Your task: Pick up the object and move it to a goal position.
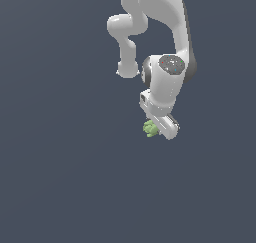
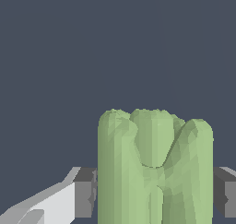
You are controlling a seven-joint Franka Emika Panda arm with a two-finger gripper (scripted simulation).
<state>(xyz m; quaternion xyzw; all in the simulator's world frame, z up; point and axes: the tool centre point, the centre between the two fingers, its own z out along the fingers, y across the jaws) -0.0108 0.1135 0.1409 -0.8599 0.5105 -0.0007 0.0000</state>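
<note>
The object [image 1: 149, 129] is a small light-green, lumpy, ridged block. In the exterior view it pokes out from under the white hand of my arm, near the middle of the picture. My gripper [image 1: 156, 129] is shut on it. The wrist view shows the object [image 2: 154, 172] large and close, standing between the two dark grey fingertip pads [image 2: 85, 193], which press on both of its sides. The block's lower end is out of view, and most of the fingers are hidden behind the hand in the exterior view.
A plain dark blue-grey surface [image 1: 60, 177] fills the whole background in both views. The arm's white links [image 1: 165, 17] come in from the top of the exterior view.
</note>
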